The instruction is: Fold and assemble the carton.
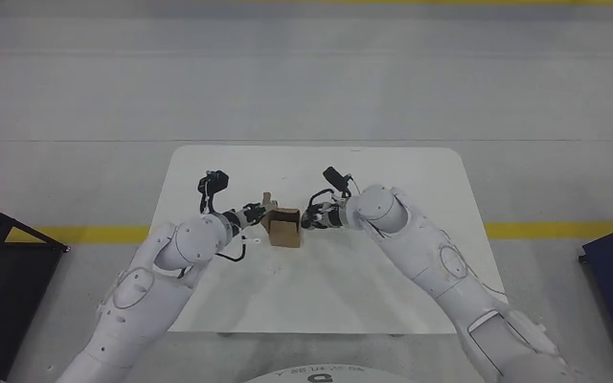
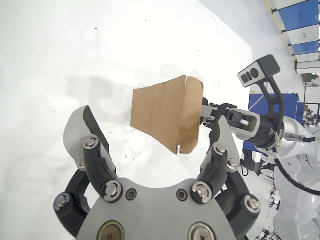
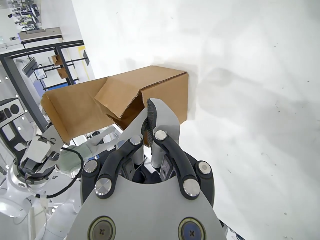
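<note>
A small brown carton (image 1: 283, 228) stands partly erected near the middle of the white table (image 1: 383, 278), its end flaps loose. My right gripper (image 3: 150, 104) is shut on the edge of one carton (image 3: 155, 86) wall at the open end. In the left wrist view that same right gripper (image 2: 203, 116) pinches the far side of the carton (image 2: 165, 118). My left gripper (image 2: 153, 112) is open, its fingers (image 2: 96, 131) spread wide just short of the carton's other side. From above, the left gripper (image 1: 254, 213) and right gripper (image 1: 308, 218) flank the carton.
The table's surface around the carton is bare white with a few dark specks. Its rounded far edge (image 2: 247, 48) lies beyond the carton. Yellow floor tape (image 1: 546, 230) runs past the table on both sides.
</note>
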